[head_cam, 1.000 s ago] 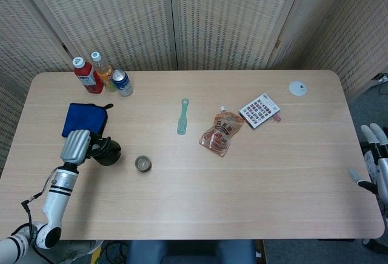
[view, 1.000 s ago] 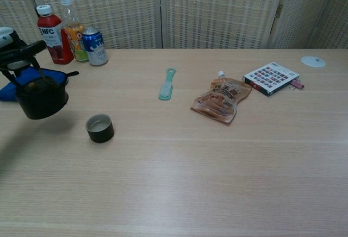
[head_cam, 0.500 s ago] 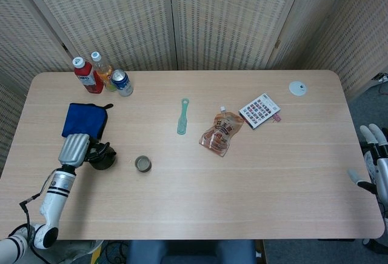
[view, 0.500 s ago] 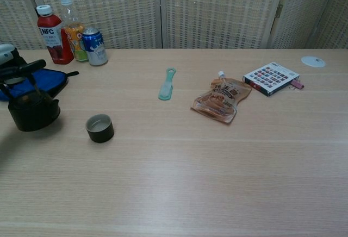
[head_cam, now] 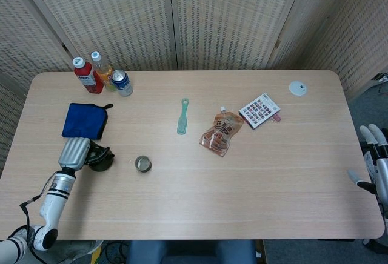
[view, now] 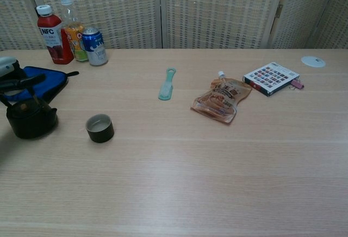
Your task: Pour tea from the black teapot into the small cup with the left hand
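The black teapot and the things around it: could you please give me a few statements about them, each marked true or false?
1. The black teapot stands on the table, to the left of the small cup. True.
2. The small cup lies on its side. False: it stands upright, mouth up.
3. The left hand is at the teapot's handle. True.
4. The blue cloth lies under the cup. False: it lies behind the teapot, apart from the cup.
5. The right hand holds the snack pouch. False: it is off the table's right edge, holding nothing.
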`<state>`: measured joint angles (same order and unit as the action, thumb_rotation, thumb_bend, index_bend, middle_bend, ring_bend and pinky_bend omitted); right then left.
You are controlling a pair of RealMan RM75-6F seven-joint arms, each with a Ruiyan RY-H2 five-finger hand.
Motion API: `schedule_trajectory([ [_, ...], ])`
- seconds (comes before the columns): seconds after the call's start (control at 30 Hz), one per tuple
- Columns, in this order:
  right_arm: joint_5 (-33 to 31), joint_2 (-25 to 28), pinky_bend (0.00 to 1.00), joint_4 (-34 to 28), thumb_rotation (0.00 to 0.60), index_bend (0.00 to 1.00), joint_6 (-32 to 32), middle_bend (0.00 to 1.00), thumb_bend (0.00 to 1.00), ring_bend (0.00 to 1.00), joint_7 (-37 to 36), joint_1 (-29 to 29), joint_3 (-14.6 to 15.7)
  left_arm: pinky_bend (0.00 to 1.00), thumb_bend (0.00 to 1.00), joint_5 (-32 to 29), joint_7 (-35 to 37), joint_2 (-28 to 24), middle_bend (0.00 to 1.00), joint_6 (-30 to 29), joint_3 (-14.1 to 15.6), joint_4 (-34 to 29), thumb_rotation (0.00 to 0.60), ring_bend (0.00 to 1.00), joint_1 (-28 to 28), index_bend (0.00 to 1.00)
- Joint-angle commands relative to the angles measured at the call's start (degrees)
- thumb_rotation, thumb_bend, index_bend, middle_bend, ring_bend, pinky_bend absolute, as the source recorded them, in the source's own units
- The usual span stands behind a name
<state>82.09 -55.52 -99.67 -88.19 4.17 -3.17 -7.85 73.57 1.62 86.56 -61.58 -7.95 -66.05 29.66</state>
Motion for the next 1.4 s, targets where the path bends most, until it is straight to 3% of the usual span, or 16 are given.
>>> schedule_trajectory([
  [0.03, 0.0, 0.0, 0.06, 0.0, 0.6, 0.11, 0.0, 0.07, 0.16, 0.0, 0.0, 0.0, 0.0, 0.41, 0.27, -0.1, -0.1, 0.0, 0.97, 0.3, 0.1, 0.0, 0.068, 0.89, -0.1, 0.95],
  [0.1, 0.0, 0.0, 0.06, -0.1, 0.6, 0.11, -0.1, 0.07, 0.16, 0.0, 0.1, 0.0, 0.0, 0.28, 0.27, -0.2, -0.3, -0.1, 0.96, 0.5, 0.1, -0.1, 0.067, 0.88, -0.1, 0.94],
  [0.17, 0.1, 0.0, 0.06, -0.1, 0.6, 0.11, -0.1, 0.07, 0.16, 0.0, 0.1, 0.0, 0.1, 0.22, 0.27, -0.2, -0.2, -0.1, 0.96, 0.6, 0.1, -0.2, 0.066, 0.88, -0.2, 0.94],
  [0.5, 0.4, 0.1, 0.06, -0.5, 0.6, 0.11, -0.6, 0.07, 0.16, 0.0, 0.4, 0.3, 0.2, 0.21, 0.27, 0.0, -0.6, 0.2, 0.93, 1.0, 0.4, 0.6, 0.067, 0.85, -0.3, 0.91],
  [0.97, 1.1, 0.3, 0.06, -1.2, 0.6, 0.11, -1.0, 0.07, 0.16, 0.0, 0.7, 0.4, 0.4, 0.21, 0.22, -1.2, -2.6, -1.2, 0.58, 0.3, 0.1, -1.5, 0.064, 0.52, -1.4, 0.59],
  [1.07, 1.2, 0.3, 0.06, -1.3, 0.6, 0.11, -1.0, 0.07, 0.16, 0.0, 0.8, 0.3, 0.3, 0.18, 0.21, -1.2, -2.6, -2.1, 0.47, -0.7, -0.3, -3.2, 0.066, 0.42, -1.8, 0.5],
  [1.2, 1.4, 0.5, 0.06, -1.4, 0.6, 0.11, -0.8, 0.07, 0.16, 0.0, 0.7, 0.2, 0.4, 0.14, 0.21, -1.5, -2.9, -3.8, 0.4, -3.1, -1.3, -6.6, 0.064, 0.36, -2.7, 0.43],
  [1.4, 2.5, 1.9, 0.06, -1.7, 0.6, 0.11, 2.0, 0.07, 0.16, 0.0, -2.4, -0.3, 1.7, 0.13, 0.21, -2.9, -4.9, -6.8, 0.36, -8.3, -2.6, -14.2, 0.157, 0.34, -5.5, 0.37],
])
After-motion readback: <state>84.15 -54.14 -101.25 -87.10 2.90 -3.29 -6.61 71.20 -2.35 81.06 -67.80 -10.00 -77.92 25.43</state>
